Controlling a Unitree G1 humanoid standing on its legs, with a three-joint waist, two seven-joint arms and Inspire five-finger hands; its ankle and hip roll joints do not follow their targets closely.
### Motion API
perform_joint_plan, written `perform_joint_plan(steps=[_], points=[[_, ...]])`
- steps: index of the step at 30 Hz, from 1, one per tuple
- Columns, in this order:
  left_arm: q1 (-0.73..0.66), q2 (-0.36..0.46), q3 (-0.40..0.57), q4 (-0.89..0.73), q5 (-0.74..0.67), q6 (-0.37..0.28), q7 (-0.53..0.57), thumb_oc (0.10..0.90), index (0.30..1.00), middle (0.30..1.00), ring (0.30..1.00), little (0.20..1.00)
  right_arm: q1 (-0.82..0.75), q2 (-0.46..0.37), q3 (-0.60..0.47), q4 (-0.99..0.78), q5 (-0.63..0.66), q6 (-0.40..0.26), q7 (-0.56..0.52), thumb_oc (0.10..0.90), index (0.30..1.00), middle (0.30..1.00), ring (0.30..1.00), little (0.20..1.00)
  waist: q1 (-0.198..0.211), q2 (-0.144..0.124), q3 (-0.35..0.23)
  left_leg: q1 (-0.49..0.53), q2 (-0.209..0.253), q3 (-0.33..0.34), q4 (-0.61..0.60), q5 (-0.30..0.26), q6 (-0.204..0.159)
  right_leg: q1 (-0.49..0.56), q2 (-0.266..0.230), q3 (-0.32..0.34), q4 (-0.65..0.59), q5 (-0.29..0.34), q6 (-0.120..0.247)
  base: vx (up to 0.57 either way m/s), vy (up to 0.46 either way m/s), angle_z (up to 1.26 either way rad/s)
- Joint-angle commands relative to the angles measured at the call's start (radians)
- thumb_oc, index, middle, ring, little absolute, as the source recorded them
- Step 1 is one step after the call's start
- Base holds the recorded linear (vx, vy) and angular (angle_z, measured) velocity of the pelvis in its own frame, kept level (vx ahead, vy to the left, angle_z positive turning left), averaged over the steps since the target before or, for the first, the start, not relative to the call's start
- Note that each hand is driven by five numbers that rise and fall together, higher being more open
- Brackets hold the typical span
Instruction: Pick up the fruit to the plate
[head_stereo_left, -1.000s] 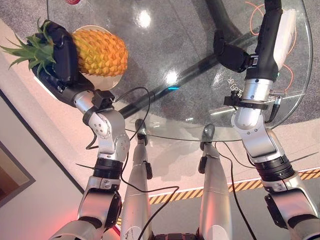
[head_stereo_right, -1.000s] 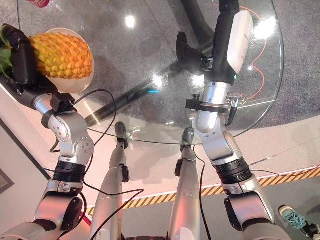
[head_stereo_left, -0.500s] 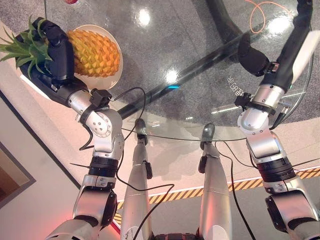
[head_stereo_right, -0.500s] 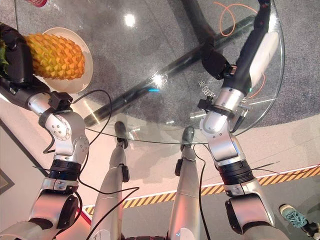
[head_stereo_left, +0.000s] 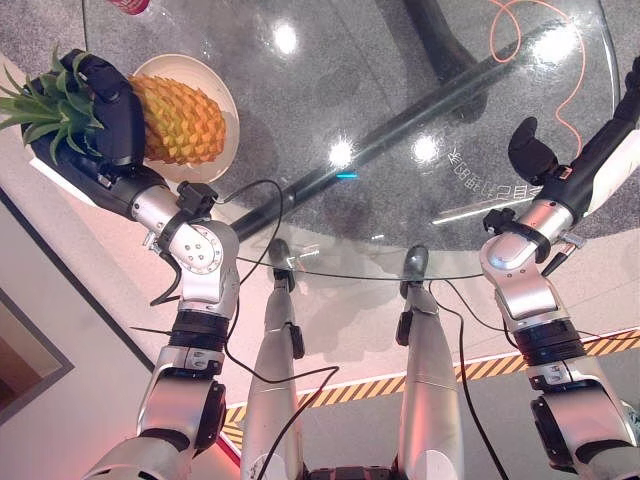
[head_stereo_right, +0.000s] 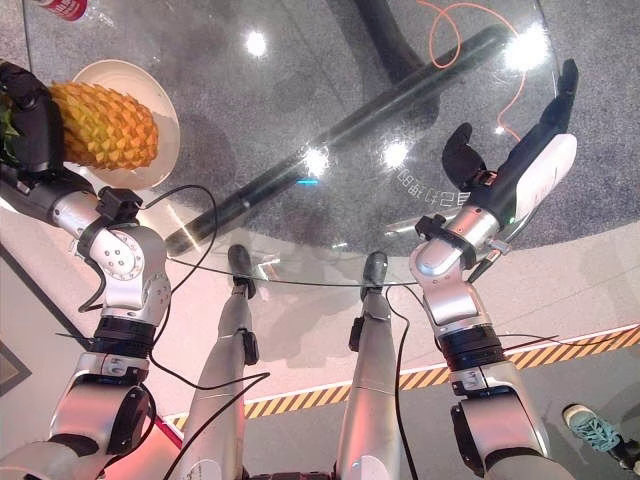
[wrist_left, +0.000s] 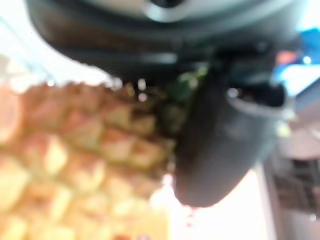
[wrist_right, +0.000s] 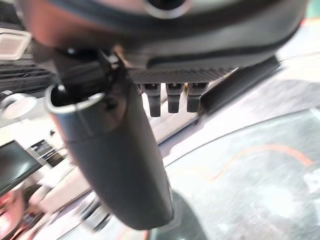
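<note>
A yellow pineapple with a green leafy crown lies over the white plate at the far left of the round glass table. My left hand is curled round the pineapple's crown end and holds it; up close the fruit's skin shows beside my thumb. My right hand hovers over the table's right edge with its fingers straight and nothing in it, its thumb standing free.
A red can stands on the table beyond the plate. An orange cable loops on the floor under the glass at the far right. Dark table legs cross below the top.
My left hand still holds the pineapple over the plate. My right arm has swung out and back towards the table's right edge.
</note>
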Motion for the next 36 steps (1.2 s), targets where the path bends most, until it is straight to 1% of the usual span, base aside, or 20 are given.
perform_joint_plan(steps=[1, 4, 6, 9, 14, 22, 23, 30, 35, 36], points=[[-0.143, 0.131, 0.016, -0.014, 0.150, -0.151, 0.068, 0.100, 0.300, 0.300, 0.300, 0.200, -0.050, -0.060, -0.075, 0.014, 0.062, -0.091, -0.147, 0.800, 0.900, 0.900, 0.900, 0.900, 0.009, -0.040, -0.024, 0.009, 0.032, -0.040, 0.073, -0.100, -0.048, 0.089, 0.037, -0.056, -0.192, 0.155, -0.021, 0.00, 0.000, 0.00], [-0.167, 0.152, 0.005, 0.029, 0.172, -0.151, 0.096, 0.100, 0.300, 0.300, 0.300, 0.200, -0.049, -0.067, -0.087, 0.101, 0.154, -0.141, -0.154, 0.800, 0.900, 0.900, 0.900, 0.900, 0.008, -0.041, -0.024, 0.006, 0.034, -0.039, 0.077, -0.103, -0.050, 0.087, 0.038, -0.056, -0.190, 0.152, -0.022, 0.00, 0.000, 0.00], [-0.191, 0.184, -0.009, 0.069, 0.163, -0.154, 0.107, 0.100, 0.300, 0.300, 0.300, 0.200, -0.043, -0.073, -0.096, 0.195, 0.239, -0.199, -0.158, 0.800, 0.900, 0.900, 0.900, 0.900, 0.007, -0.043, -0.024, 0.002, 0.036, -0.040, 0.081, -0.106, -0.053, 0.085, 0.039, -0.058, -0.190, 0.150, -0.023, 0.00, 0.000, 0.00], [-0.222, 0.213, -0.029, 0.111, 0.139, -0.157, 0.105, 0.100, 0.300, 0.300, 0.300, 0.200, -0.049, -0.078, -0.097, 0.280, 0.321, -0.233, -0.162, 0.800, 0.900, 0.900, 0.900, 0.900, 0.006, -0.048, -0.024, 0.000, 0.038, -0.041, 0.084, -0.109, -0.055, 0.084, 0.040, -0.060, -0.189, 0.148, -0.025, 0.00, 0.000, 0.00], [-0.273, 0.253, -0.056, 0.174, 0.117, -0.158, 0.101, 0.100, 0.300, 0.300, 0.300, 0.200, -0.061, -0.093, -0.099, 0.413, 0.425, -0.261, -0.164, 0.800, 0.900, 0.900, 0.900, 0.900, 0.004, -0.054, -0.024, -0.005, 0.040, -0.040, 0.090, -0.112, -0.056, 0.082, 0.041, -0.063, -0.190, 0.147, -0.027, 0.00, -0.015, -0.04], [-0.327, 0.283, -0.092, 0.243, 0.082, -0.168, 0.103, 0.100, 0.300, 0.300, 0.300, 0.200, -0.087, -0.104, -0.114, 0.606, 0.542, -0.270, -0.125, 0.800, 0.900, 0.900, 0.900, 0.900, 0.007, -0.053, -0.024, -0.011, 0.038, -0.045, 0.094, -0.118, -0.054, 0.079, 0.042, -0.065, -0.193, 0.144, -0.030, 0.00, 0.000, 0.00], [-0.332, 0.286, -0.096, 0.250, 0.079, -0.171, 0.101, 0.100, 0.300, 0.300, 0.300, 0.200, -0.088, -0.106, -0.116, 0.632, 0.561, -0.277, -0.115, 0.800, 0.900, 0.900, 0.900, 0.900, 0.008, -0.052, -0.024, -0.011, 0.039, -0.045, 0.094, -0.119, -0.053, 0.081, 0.042, -0.066, -0.194, 0.143, -0.030, 0.00, 0.000, 0.00], [-0.363, 0.303, -0.122, 0.299, 0.061, -0.178, 0.089, 0.100, 0.300, 0.300, 0.300, 0.200, -0.085, -0.122, -0.133, 0.804, 0.660, -0.273, -0.028, 0.800, 0.900, 0.900, 0.900, 0.900, 0.010, -0.051, -0.024, -0.013, 0.039, -0.049, 0.102, -0.124, -0.050, 0.080, 0.045, -0.066, -0.189, 0.138, -0.032, 0.00, 0.000, 0.00], [-0.379, 0.310, -0.135, 0.319, 0.056, -0.171, 0.096, 0.100, 0.300, 0.300, 0.300, 0.200, -0.075, -0.119, -0.130, 0.876, 0.709, -0.220, 0.032, 0.800, 0.900, 0.900, 0.900, 0.900, 0.010, -0.053, -0.024, -0.014, 0.041, -0.052, 0.108, -0.127, -0.048, 0.081, 0.046, -0.066, -0.186, 0.135, -0.033, 0.00, 0.000, 0.00], [-0.382, 0.311, -0.137, 0.322, 0.060, -0.165, 0.104, 0.100, 0.300, 0.300, 0.300, 0.200, -0.071, -0.119, -0.129, 0.889, 0.722, -0.192, 0.058, 0.800, 0.900, 0.900, 0.900, 0.900, 0.011, -0.054, -0.024, -0.014, 0.040, -0.053, 0.109, -0.128, -0.048, 0.082, 0.047, -0.066, -0.186, 0.134, -0.033, 0.00, 0.000, 0.00]])
